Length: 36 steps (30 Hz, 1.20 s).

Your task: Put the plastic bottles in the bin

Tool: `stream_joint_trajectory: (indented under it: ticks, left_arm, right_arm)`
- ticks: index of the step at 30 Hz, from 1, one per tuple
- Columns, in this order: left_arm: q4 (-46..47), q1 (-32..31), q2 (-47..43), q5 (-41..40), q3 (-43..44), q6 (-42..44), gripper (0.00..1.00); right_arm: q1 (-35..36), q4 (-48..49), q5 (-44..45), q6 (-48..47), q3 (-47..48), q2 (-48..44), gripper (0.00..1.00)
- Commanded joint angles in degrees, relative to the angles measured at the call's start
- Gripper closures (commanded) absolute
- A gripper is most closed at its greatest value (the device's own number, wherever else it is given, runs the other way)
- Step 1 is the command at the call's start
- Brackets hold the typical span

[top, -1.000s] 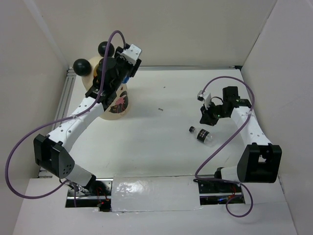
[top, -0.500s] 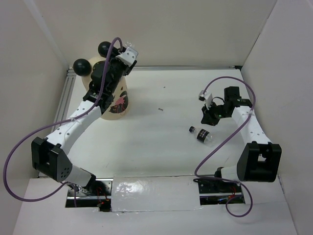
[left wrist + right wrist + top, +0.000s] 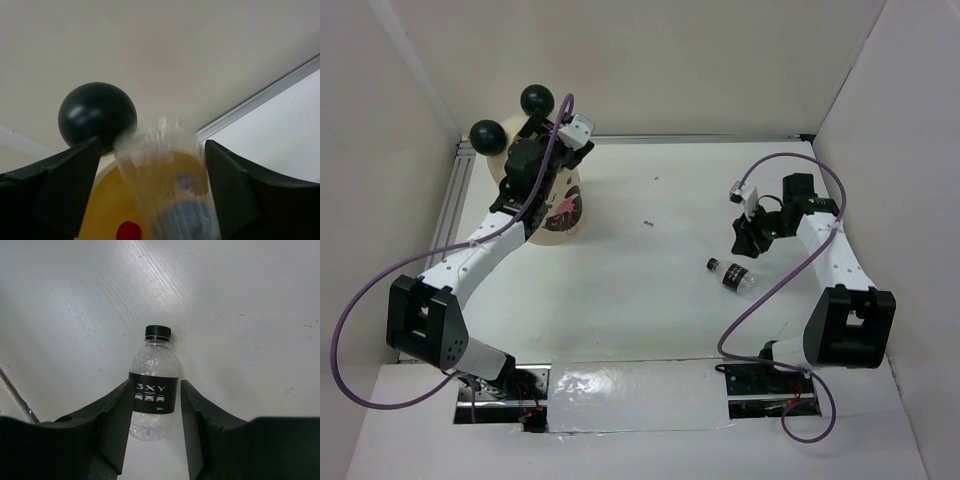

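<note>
Two arms are posed: the left arm [image 3: 480, 250] is stretched over the bin [image 3: 558, 215], left fingers [image 3: 70, 190] spread around a blurred clear bottle [image 3: 165, 175]; the right arm [image 3: 825, 250] is bent above a black-labelled bottle [image 3: 152, 395] on the surface [image 3: 225, 315], right fingers [image 3: 117, 420] parted.

1. The bin [image 3: 558, 212] stands on the table [image 3: 650, 320] at its far left.
2. The left gripper [image 3: 148, 192] hangs over the bin's mouth, between its two ball ears [image 3: 97, 115] and the bin's front.
3. One bottle [image 3: 170, 175] sits between that gripper's fingers, over the bin's mouth, with a gap on each side.
4. A second bottle [image 3: 154, 375] lies on its side on the table's right half, well apart from the bin.
5. The right gripper [image 3: 156, 405] is above it, one finger on either side.
</note>
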Motion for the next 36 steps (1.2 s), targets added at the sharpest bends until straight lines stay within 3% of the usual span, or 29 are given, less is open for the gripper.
stream_joint_trajectory:
  ticks: [1,5,9,14,18,19,24,28,31,36]
  left_arm:
    - [6.57,-0.11,-3.06,-0.94,1.33,0.47,0.00]
    - [4.28,-1.77,-4.82,0.19,3.71,-0.68,0.00]
    - [0.68,-5.02,-7.44,0.19,7.74,-2.68,0.00]
    - [-14.06,-11.00,-13.42,7.04,12.06,-12.25,0.00]
    - [-19.18,-18.89,-20.98,8.38,1.89,-20.26,0.00]
    - [-19.19,-20.23,-23.86,6.11,-3.88,-22.80,0.00]
    - [-19.19,-26.38,-30.55,0.30,-16.39,-30.37,0.00]
    - [-21.38,-29.90,-33.99,-4.19,-20.98,-32.84,0.00]
    - [-24.37,-30.52,-35.66,-6.91,-23.09,-34.68,0.00]
    - [-27.36,-31.05,-41.54,-8.85,-26.61,-39.07,0.00]
  right_arm:
    - [-0.37,-2.61,-1.08,-1.78,2.67,0.76,0.43]
    - [-0.37,-2.61,-1.08,-2.31,2.67,0.76,0.28]
    - [-0.37,-3.13,-1.08,-2.31,3.19,0.76,0.26]
    - [-0.37,-7.17,2.42,-2.49,4.34,1.29,0.25]
    - [0.15,-8.85,8.49,-3.11,2.07,-1.17,0.22]
    - [0.15,-7.55,10.68,-2.32,-0.03,-2.74,0.20]
    - [2.44,-6.05,13.77,-0.74,-4.18,-2.76,0.15]
    - [4.54,-2.35,14.92,1.82,-6.81,-1.26,0.12]
    - [5.08,0.19,14.92,3.40,-8.05,0.14,0.01]
    - [6.13,7.13,18.26,6.29,-10.86,3.65,0.00]
